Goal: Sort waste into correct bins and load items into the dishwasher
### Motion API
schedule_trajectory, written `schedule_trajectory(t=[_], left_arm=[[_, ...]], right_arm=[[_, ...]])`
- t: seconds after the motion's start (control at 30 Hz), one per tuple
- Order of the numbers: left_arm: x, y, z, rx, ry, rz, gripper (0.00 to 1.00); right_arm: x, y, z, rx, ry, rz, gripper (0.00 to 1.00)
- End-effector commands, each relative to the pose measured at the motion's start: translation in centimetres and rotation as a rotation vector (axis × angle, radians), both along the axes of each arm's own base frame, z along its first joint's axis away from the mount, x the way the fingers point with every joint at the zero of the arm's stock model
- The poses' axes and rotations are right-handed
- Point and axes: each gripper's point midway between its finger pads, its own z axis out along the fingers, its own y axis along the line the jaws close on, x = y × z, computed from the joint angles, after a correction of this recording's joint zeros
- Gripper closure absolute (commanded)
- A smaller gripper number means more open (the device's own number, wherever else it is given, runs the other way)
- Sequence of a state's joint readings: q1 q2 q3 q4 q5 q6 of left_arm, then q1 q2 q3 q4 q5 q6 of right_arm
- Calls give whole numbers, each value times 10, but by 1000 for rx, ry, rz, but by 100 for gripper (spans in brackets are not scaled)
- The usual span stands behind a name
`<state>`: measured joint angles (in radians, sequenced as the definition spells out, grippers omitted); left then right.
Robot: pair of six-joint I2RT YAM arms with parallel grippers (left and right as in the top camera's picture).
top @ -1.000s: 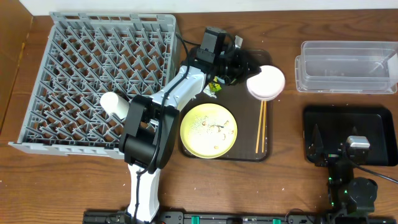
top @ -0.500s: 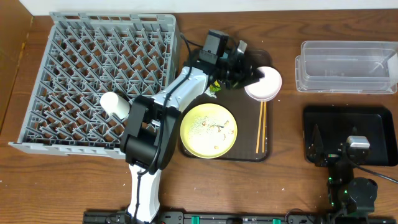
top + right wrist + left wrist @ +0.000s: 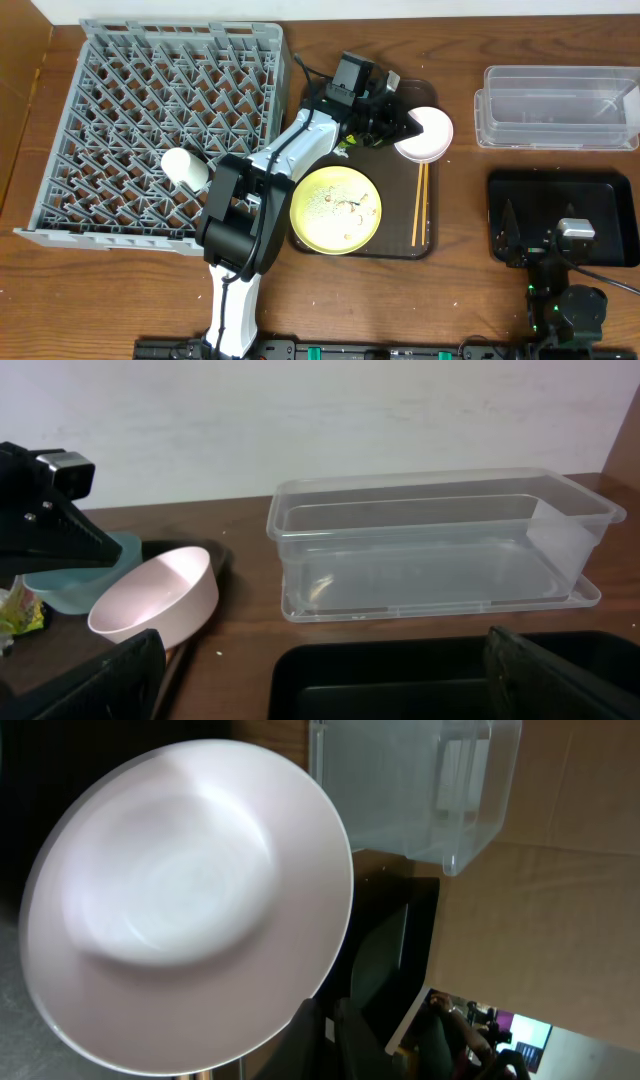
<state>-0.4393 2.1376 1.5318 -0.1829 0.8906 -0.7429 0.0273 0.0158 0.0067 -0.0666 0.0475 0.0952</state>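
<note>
The clear tub [image 3: 440,550] stands on the brown tabletop [image 3: 240,640]. Left of the tub a pinkish-white bowl [image 3: 160,600] sits tilted, with a light blue bowl [image 3: 75,588] farther left. The black tray [image 3: 400,680] lies in front of the tub.

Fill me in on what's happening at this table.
The left arm's fingers are beside the rim of the pinkish-white bowl, which tilts at the brown tray corner. The right arm's fingers stand open above the black tray. A cream cup lies in the grey rack; the yellow plate and chopsticks sit on the brown tray.
</note>
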Motion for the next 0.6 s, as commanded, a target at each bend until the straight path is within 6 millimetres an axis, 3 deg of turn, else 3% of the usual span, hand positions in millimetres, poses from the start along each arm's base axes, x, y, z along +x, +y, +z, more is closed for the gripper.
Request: schedule_trajectory(t=[0.0, 0.13, 0.2, 0.23, 0.3, 0.37, 0.5, 0.57], left_arm=[[0, 1, -2, 5, -6, -5, 93], [0, 0, -2, 1, -4, -8, 92], [-3, -1, 1, -16, 0, -23, 87], [-4, -2, 2, -22, 1, -28, 78], [-5, -2, 2, -26, 4, -32, 47], [-5, -2, 2, -26, 4, -32, 27], [-7, -5, 7, -51, 6, -52, 26], [-8, -5, 9, -57, 3, -57, 35]], right_arm=[[0, -2, -1, 4, 4, -7, 1], [0, -2, -1, 4, 4, -7, 1], [0, -2, -1, 4, 4, -7, 1], [0, -2, -1, 4, 4, -7, 1], [0, -2, -1, 4, 4, -7, 1], [0, -2, -1, 4, 4, -7, 1], [0, -2, -1, 4, 4, -7, 1], [0, -2, -1, 4, 4, -7, 1]])
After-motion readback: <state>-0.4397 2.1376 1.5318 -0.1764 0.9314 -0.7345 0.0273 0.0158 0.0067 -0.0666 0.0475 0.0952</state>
